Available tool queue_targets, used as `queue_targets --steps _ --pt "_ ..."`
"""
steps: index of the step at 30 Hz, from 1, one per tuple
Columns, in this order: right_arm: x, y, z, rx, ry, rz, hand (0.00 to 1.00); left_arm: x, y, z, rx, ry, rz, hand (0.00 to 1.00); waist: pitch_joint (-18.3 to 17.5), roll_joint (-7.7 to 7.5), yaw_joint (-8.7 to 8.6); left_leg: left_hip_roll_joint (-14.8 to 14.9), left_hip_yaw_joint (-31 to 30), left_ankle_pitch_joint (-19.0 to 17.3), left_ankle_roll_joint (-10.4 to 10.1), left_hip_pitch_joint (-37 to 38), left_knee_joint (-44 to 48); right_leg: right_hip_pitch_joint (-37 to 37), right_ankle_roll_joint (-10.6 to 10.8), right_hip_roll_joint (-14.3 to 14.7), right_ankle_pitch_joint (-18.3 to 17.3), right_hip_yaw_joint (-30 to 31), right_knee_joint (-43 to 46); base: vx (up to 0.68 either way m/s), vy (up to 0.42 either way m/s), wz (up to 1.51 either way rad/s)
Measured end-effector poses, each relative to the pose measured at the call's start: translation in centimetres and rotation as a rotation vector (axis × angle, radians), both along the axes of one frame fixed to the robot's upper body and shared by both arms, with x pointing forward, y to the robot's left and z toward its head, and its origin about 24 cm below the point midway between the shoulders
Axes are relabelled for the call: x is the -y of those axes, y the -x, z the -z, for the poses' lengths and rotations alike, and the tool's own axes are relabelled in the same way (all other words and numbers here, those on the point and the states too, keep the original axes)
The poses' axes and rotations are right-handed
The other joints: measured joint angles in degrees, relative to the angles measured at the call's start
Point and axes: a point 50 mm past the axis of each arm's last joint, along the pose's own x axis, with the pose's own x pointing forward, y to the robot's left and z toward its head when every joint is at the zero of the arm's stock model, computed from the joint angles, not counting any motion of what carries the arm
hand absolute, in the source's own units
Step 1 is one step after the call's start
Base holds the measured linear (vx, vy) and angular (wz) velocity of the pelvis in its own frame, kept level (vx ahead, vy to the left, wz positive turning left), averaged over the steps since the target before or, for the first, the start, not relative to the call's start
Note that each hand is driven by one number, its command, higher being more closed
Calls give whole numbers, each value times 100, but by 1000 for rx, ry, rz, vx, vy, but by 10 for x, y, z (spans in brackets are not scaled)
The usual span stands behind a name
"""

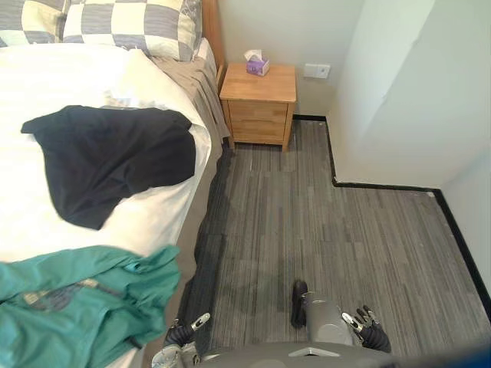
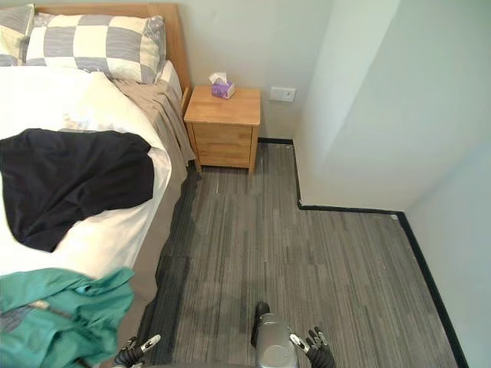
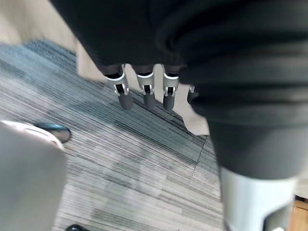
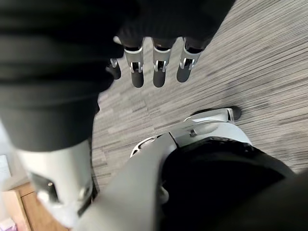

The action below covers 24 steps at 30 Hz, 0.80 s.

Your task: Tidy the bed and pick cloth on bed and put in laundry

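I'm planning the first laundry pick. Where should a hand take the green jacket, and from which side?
Probably the rumpled corner of the green jacket at the near edge of the bed, approached from the floor side by the left hand, which hangs open close by. The cloth is bunched into raised folds there, so the hand can close round it.

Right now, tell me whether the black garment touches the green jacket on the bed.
Apart. The left eye view shows a strip of white sheet between the black garment and the green jacket.
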Motion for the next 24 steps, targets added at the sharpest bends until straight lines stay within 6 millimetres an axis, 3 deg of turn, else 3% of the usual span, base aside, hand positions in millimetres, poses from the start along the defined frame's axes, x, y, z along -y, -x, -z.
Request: queue_targets --steps 4,7,10,11,12,13,15,17,18,19,20,21,22,24 --pt "-2 0 0 -1 4 7 0 10 -7 0 24 21 23 0 25 -80 -67 133 110 420 -188 366 -55 -69 -125 -5 -1010 -26 1000 375 -323 -1" --pt "-4 -2 2 -14 -4 11 0 11 -9 -1 28 4 40 0 -21 -66 -151 305 37 521 -248 346 259 87 -110 110 -1325 -99 1021 263 -248 4" --pt "-3 2 6 -68 -4 -9 0 9 -8 -2 35 -18 28 0 -73 -24 -154 660 -571 891 -729 -543 2208 626 -95 415 -1373 -165 388 238 -196 1" --pt "0 5 7 -89 8 -30 0 6 -8 -3 57 -26 -3 0 -67 22 -131 802 -1001 1556 -810 -1273 3620 1072 -188 617 -1319 -137 -145 295 -114 -3" --pt "1 4 6 -90 15 -37 0 5 -7 -4 71 -33 -12 0 -54 32 -116 862 -1127 1526 -772 -1772 4660 1355 -392 742 -1192 -110 -505 364 -99 -15" --pt "3 2 6 -92 24 -34 0 4 -11 -6 102 -41 -22 0 -10 95 -71 886 -1150 1174 -599 -2296 5747 1756 -564 842 -1122 -2 -775 363 -39 -25" --pt "5 3 7 -101 29 -29 0 0 -13 -10 128 -50 -34 0 13 81 17 677 -1007 623 -333 -2919 6111 2354 -581 853 -1114 129 -1239 342 -15 -41" --pt "5 -2 6 -89 31 -30 0 0 -14 -11 145 -46 -55 0 19 87 91 577 -746 287 -221 -3260 5701 2558 -462 812 -1041 284 -1400 277 42 -60" --pt "3 -8 5 -73 27 -35 0 0 -19 -13 164 -45 -57 0 50 30 192 372 -412 68 -124 -3383 4802 2738 -369 662 -1033 415 -1496 417 128 -75" --pt "1 -12 4 -60 21 -41 0 -1 -22 -14 172 -45 -55 0 64 -19 266 121 -64 92 -18 -3375 3665 2863 -215 493 -1074 478 -1540 438 148 -69" --pt "1 -13 4 -54 22 -47 0 0 -22 -13 172 -43 -55 0 65 -19 281 35 36 231 28 -3329 3188 2898 -120 439 -1102 485 -1543 465 180 -50" --pt "3 -14 1 -40 29 -49 0 4 -21 -12 165 -19 -62 0 35 51 291 -98 400 897 727 -3225 2035 3020 151 383 -1251 505 -1534 565 223 -12" --pt "-6 -15 3 -38 3 -52 0 -1 -24 -13 168 -14 -78 0 -12 -143 294 -321 581 925 817 -3046 1846 3104 319 176 -1270 454 -1534 476 187 -3" --pt "-19 -21 2 -2 -34 -81 0 -5 -25 -13 170 -10 -76 0 -132 -293 351 -474 680 933 837 -3023 1612 3080 477 46 -1042 301 -1670 463 157 3"
